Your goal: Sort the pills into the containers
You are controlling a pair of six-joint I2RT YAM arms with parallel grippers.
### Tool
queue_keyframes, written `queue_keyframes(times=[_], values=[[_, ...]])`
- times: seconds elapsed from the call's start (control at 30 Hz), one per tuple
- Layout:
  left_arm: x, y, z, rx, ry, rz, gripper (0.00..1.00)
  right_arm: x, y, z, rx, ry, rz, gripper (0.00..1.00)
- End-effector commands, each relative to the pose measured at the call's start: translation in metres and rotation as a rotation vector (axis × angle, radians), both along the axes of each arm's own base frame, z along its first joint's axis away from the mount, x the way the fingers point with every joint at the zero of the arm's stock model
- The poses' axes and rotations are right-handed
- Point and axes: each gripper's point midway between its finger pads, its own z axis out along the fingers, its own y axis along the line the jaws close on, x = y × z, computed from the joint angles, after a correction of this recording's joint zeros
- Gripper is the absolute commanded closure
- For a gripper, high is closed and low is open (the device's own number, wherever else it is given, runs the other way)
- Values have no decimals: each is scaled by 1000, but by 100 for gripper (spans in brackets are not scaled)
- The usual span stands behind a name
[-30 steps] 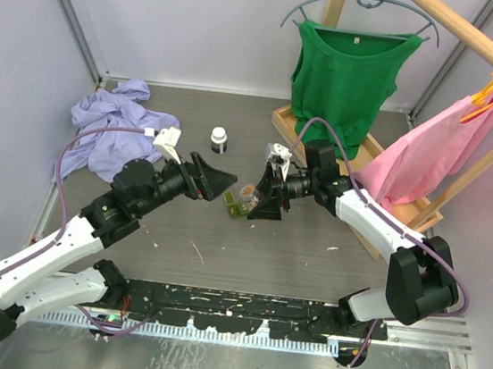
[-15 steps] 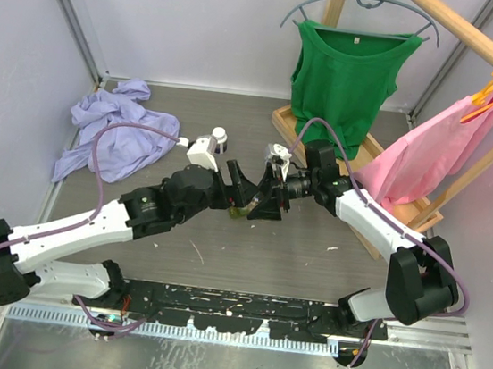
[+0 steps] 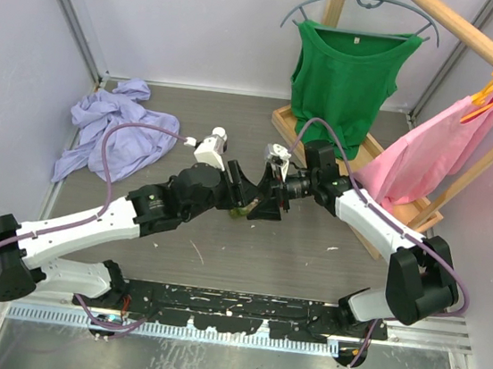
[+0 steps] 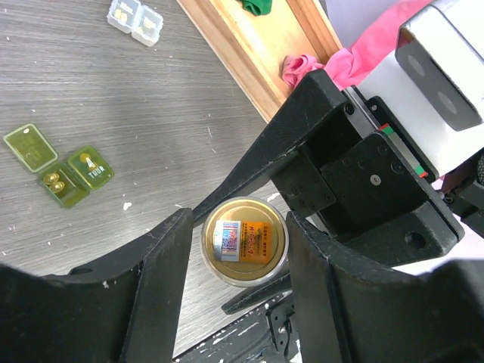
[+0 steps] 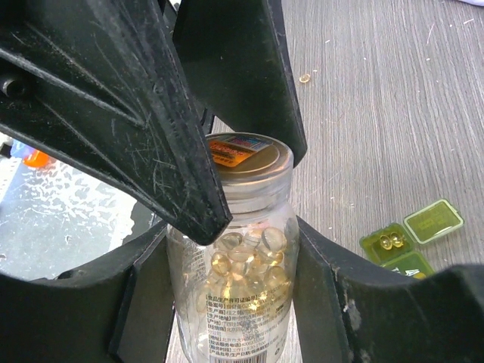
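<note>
Note that the right gripper (image 5: 231, 253) is clamped on the clear pill bottle (image 5: 236, 318) at the centre of the table (image 4: 113, 91). The bottle is part-filled with golden capsules (image 5: 246, 265). The left gripper (image 4: 240, 227) meets it from the left, its fingers (image 4: 162, 265) set either side of the gold lid (image 4: 243, 240). These fingers do not yet grip the lid but only bracket it. Locate the olive green container (image 4: 59, 170) on the table beside the grippers, one compartment open with capsules inside. The clear container (image 4: 136, 18) lies apart from it, near the wooden rack base (image 4: 234, 45). One loose capsule (image 5: 305, 78) lies on the table.
</note>
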Motion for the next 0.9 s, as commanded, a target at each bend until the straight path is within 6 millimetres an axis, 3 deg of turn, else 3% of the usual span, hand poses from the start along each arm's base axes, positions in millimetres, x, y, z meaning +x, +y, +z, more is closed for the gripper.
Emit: queue_keyframes(times=[0.0, 0.23, 0.4, 0.47, 0.67, 0.7, 0.77, 0.87], values=[[-3, -9, 26, -68, -27, -35, 49, 7, 4, 25, 47, -92, 11, 99], [-11, -11, 30, -45, -127, -136, 78, 6, 4, 25, 49, -82, 16, 99], [-33, -22, 52, -7, -584, -439, 98, 4, 4, 26, 56, -74, 27, 99], [-45, -25, 51, -11, -739, -570, 100, 3, 4, 26, 57, -73, 29, 99], [-42, -25, 55, -130, -800, -719, 99, 4, 4, 26, 58, -73, 27, 99], [-38, -24, 55, -141, -787, -704, 96, 4, 4, 27, 59, -75, 28, 99], [-30, -20, 58, -162, -752, -653, 82, 3, 4, 27, 59, -76, 28, 99], [-19, -8, 63, -195, -697, -531, 51, 3, 4, 27, 58, -77, 27, 99]])
